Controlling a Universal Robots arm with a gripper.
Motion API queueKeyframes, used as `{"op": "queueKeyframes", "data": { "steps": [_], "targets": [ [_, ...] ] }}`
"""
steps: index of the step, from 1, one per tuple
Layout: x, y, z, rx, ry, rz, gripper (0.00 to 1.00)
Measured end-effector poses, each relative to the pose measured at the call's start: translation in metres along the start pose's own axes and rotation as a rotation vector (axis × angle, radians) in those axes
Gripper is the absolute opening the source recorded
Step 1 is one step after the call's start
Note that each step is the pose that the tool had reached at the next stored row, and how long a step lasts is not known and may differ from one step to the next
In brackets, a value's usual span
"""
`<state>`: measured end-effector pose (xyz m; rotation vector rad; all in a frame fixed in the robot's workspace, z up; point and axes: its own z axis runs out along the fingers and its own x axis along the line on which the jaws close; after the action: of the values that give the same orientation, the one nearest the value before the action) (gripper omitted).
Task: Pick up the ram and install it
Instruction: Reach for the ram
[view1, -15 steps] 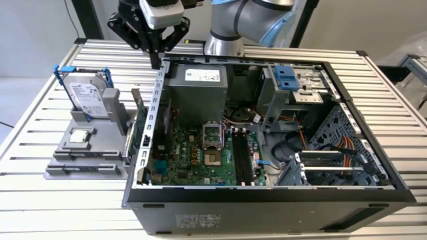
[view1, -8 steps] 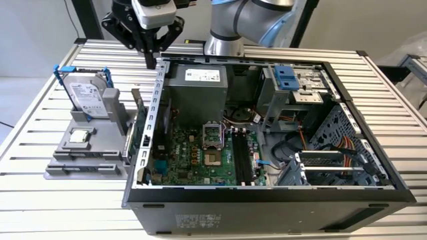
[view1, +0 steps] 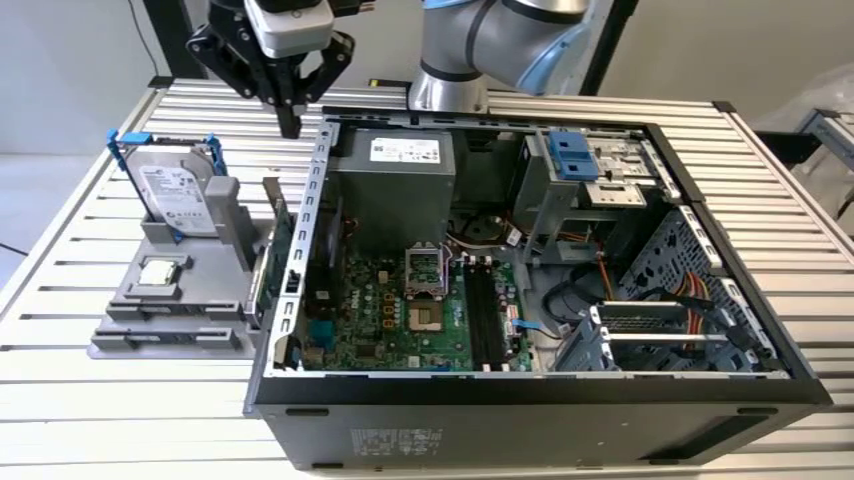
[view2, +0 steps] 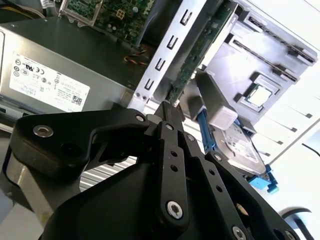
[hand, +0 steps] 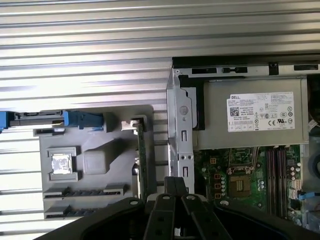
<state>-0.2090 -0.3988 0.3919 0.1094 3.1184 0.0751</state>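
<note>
Closest to the lens in the second wrist view is the gripper (view2: 170, 107), its black fingers (view2: 172, 150) drawn together at the tips with nothing between them. Past the tips the ram (view2: 195, 60) stands on edge, a thin dark stick seated in a low slot at the far end of the grey holder (view2: 220, 75). The hard drive (view2: 240, 147) and the CPU (view2: 257, 96) rest in the same holder, and the power supply (view2: 75, 65) lies on the other side of the wall. In the first wrist view the gripper (hand: 175, 186) again looks closed and empty. The ram (hand: 141, 160) shows edge-on in its slot in the holder (hand: 95, 165), apart from the tips, which seem to sit over the case wall more than over the stick. The memory slots (hand: 277, 170) on the motherboard lie further inside the case, beside the CPU socket. In the exterior view the gripper (view1: 290, 125) hangs above the table (view1: 80, 400) at the corner of the open case (view1: 534, 385), with the ram (view1: 276, 208) at the front of the holder and clear of the tips. The memory slots (view1: 483, 310) look unfilled. As I judge it, the work stands at the approach to the pick, with the ram not yet grasped. A grasp would call for the fingers to part, line up across the stick's thin upper edge and clear the holder.
</note>
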Motion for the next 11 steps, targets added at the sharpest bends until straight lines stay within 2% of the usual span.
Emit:
{"op": "queueKeyframes", "data": {
  "steps": [11],
  "targets": [
    [0.0152,-0.0011,0.0,0.0,0.0,0.0,0.0]
  ]
}}
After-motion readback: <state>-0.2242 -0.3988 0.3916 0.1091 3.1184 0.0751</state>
